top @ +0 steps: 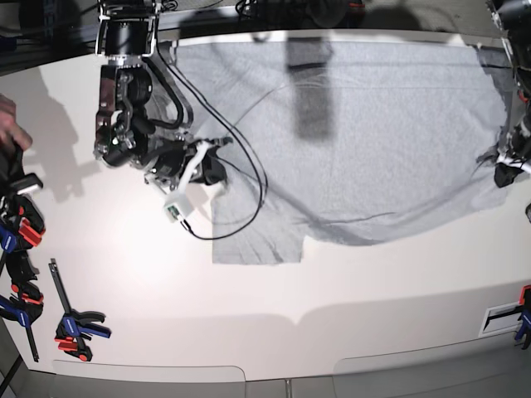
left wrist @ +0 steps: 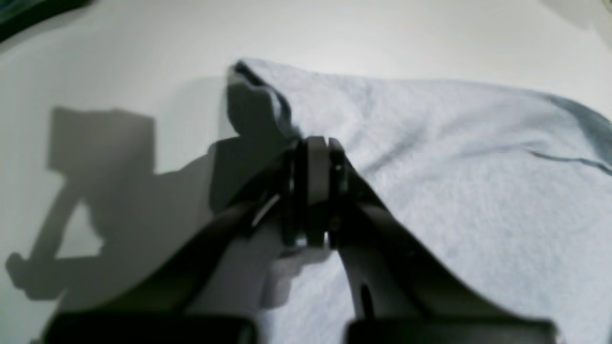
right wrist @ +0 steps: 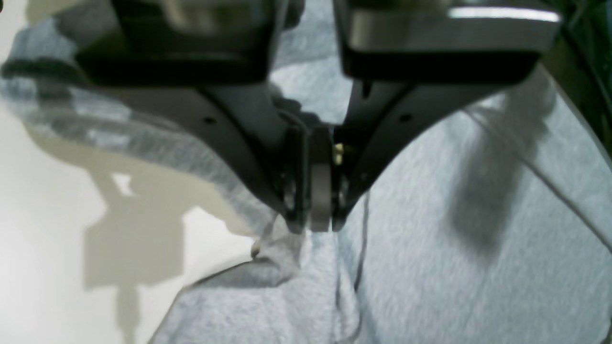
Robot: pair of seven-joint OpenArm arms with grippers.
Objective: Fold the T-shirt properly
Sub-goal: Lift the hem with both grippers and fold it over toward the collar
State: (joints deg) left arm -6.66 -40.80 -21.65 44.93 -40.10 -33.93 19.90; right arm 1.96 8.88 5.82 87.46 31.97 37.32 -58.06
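The light grey T-shirt (top: 373,124) lies spread across the back of the white table (top: 249,307), plain side up, with no lettering showing. One sleeve (top: 257,240) points toward the front. My right gripper (top: 214,170) is at the shirt's left edge. In the right wrist view the gripper (right wrist: 318,224) is shut on a bunched fold of the shirt (right wrist: 454,263). My left gripper (top: 502,166) is at the shirt's right edge. In the left wrist view the gripper (left wrist: 316,143) is shut on the cloth (left wrist: 454,167), with a raised flap (left wrist: 258,105) beside it.
Several blue and red clamps (top: 75,325) lie at the table's left front, and another clamp (top: 523,319) lies at the right front. A person's hand (top: 8,116) shows at the left edge. A black cable (top: 253,178) loops over the shirt's left part.
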